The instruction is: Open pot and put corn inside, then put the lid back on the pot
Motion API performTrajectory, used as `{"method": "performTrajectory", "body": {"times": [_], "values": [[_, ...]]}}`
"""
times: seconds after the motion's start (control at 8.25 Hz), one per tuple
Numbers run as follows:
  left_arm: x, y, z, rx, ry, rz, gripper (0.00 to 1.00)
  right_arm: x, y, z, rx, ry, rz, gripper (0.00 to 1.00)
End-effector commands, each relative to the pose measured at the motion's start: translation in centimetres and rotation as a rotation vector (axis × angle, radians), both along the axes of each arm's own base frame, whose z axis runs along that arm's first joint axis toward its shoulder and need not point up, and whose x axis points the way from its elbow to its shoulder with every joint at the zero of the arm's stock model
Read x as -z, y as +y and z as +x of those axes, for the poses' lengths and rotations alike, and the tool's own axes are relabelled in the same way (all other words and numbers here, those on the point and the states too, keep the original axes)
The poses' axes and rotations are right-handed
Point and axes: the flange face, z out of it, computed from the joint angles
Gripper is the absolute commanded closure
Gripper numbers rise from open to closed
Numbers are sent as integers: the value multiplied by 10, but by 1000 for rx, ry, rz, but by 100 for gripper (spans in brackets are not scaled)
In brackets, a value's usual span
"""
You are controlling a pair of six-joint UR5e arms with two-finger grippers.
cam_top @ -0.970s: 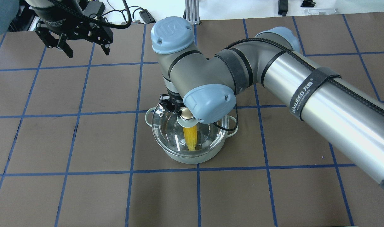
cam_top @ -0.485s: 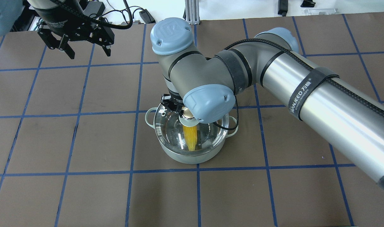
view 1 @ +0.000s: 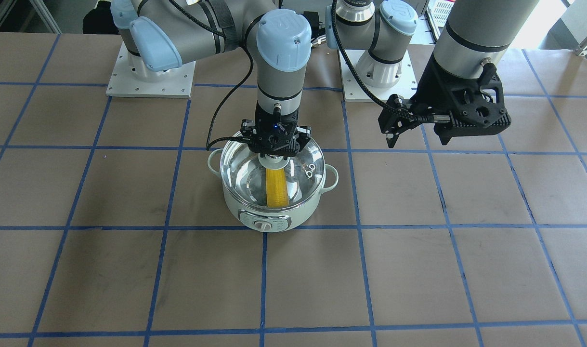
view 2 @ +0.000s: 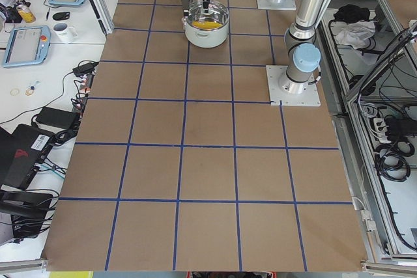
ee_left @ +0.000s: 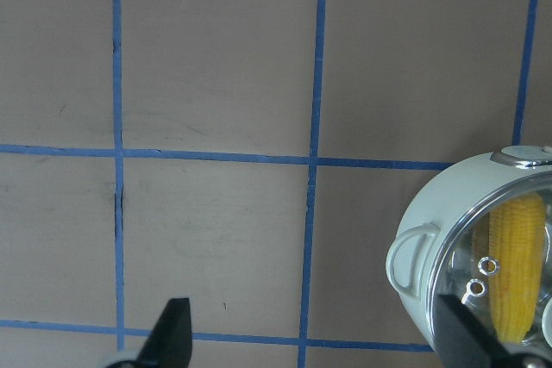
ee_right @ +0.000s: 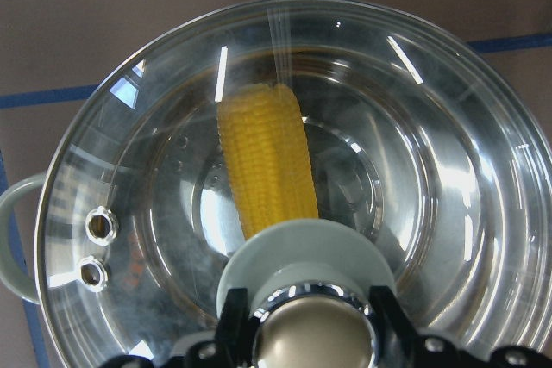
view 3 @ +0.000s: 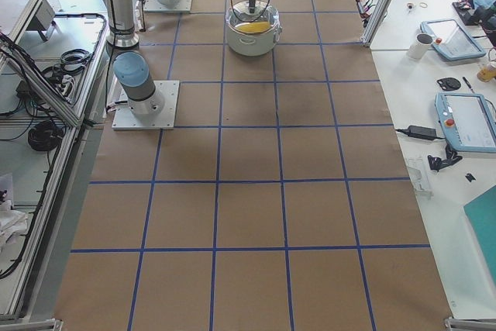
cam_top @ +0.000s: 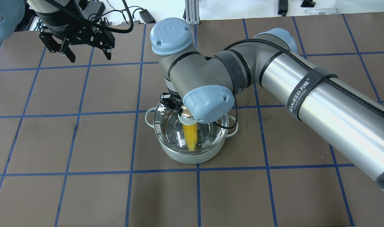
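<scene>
The mint-green pot (view 1: 274,218) stands mid-table, also in the overhead view (cam_top: 185,156). The corn (view 1: 276,189) lies inside it, seen through the glass (cam_top: 190,137) and in the right wrist view (ee_right: 267,161). The clear lid (view 1: 245,174) sits on the pot's rim (cam_top: 168,127). My right gripper (view 1: 275,156) is shut on the lid's knob (ee_right: 315,333) from straight above. My left gripper (cam_top: 86,53) is open and empty, raised off to the pot's side (view 1: 416,140). The left wrist view shows the pot's handle (ee_left: 412,256) and corn (ee_left: 517,256).
The brown table mat (cam_top: 84,142) has a grid of blue tape lines. Both arm bases (view 1: 151,79) stand at the robot's edge of the table. Cables and devices lie on the side benches (view 2: 39,37).
The lid, held by my right gripper, has barely moved on the pot's rim. My left gripper has barely moved.
</scene>
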Motion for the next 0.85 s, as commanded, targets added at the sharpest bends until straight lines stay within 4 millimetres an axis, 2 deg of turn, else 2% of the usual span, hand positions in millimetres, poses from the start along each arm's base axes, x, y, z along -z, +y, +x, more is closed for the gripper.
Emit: {"method": "performTrajectory", "body": {"times": [0.0,0.24,0.48,0.73], "values": [[4,0,0,-3,-2,7,0,0,0,1,3,-5,-1,100],[7,0,0,-4,-2,21,0,0,0,1,3,-6,-2,100],[2,3,0,-3,1,12,0,5,-1,1,13,-3,6,100],[-12,15,-1,-4,4,-13,0,8,-2,2,11,0,10,100]]}}
